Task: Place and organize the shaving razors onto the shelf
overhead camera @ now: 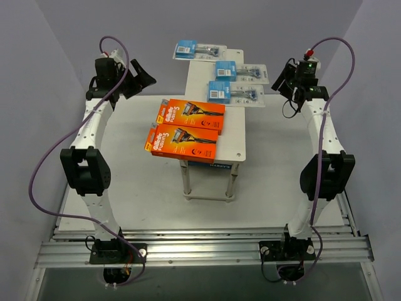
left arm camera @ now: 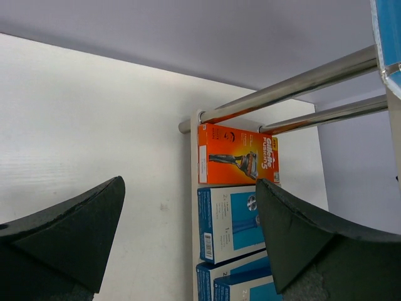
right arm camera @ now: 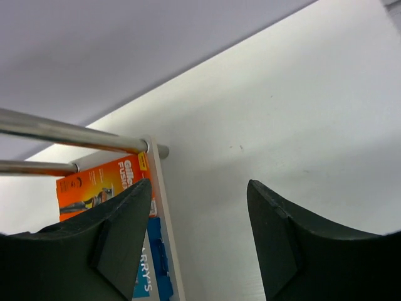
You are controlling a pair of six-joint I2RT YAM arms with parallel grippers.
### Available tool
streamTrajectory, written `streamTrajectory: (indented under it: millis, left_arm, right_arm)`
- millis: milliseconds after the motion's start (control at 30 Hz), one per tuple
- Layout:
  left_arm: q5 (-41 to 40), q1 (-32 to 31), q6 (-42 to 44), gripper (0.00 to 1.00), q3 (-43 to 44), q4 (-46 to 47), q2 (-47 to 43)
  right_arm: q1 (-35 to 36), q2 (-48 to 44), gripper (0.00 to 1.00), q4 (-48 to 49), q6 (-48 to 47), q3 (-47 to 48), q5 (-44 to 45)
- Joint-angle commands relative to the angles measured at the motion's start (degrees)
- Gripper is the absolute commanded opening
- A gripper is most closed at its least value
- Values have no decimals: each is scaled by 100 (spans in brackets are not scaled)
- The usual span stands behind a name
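Observation:
The shelf (overhead camera: 232, 135) stands mid-table. On its top lie three clear blister razor packs with blue cards (overhead camera: 199, 49) (overhead camera: 241, 71) (overhead camera: 233, 92) and two orange razor boxes (overhead camera: 190, 115) (overhead camera: 183, 142). A blue box (overhead camera: 210, 166) shows on the lower tier. My left gripper (overhead camera: 141, 78) hangs left of the shelf's far end, open and empty. Its wrist view (left arm camera: 189, 182) looks under the top at an orange box (left arm camera: 237, 161) and blue-and-white boxes (left arm camera: 229, 222) on the lower tier. My right gripper (overhead camera: 280, 80) hovers off the far right corner, open (right arm camera: 199, 185), nothing between its fingers.
Chrome shelf legs (left arm camera: 294, 84) cross the left wrist view, and two cross the right wrist view. The lower tier's pale edge (right arm camera: 164, 238) runs beside the right gripper's left finger (right arm camera: 94, 244). Purple walls enclose the white table (overhead camera: 131, 163).

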Motion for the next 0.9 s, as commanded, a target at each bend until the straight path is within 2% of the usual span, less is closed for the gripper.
streamTrajectory:
  millis: [0, 133, 333, 633, 867]
  left_arm:
    - [-62, -7, 243, 94, 528, -599, 301]
    - [17, -68, 207, 94, 1002, -731, 433]
    - [-35, -296, 330, 94, 1004, -898, 302]
    - [-281, -613, 550, 94, -121, -898, -507]
    - [-430, -631, 673, 94, -578, -1161, -1157]
  right_arm:
    - [-72, 119, 58, -526, -200, 544, 350]
    - [-72, 181, 59, -605, -244, 817, 473]
    - [-37, 128, 62, -465, -428, 905, 640]
    - [130, 207, 63, -666, -894, 1116, 772]
    - [121, -197, 64, -464, -956, 492, 842]
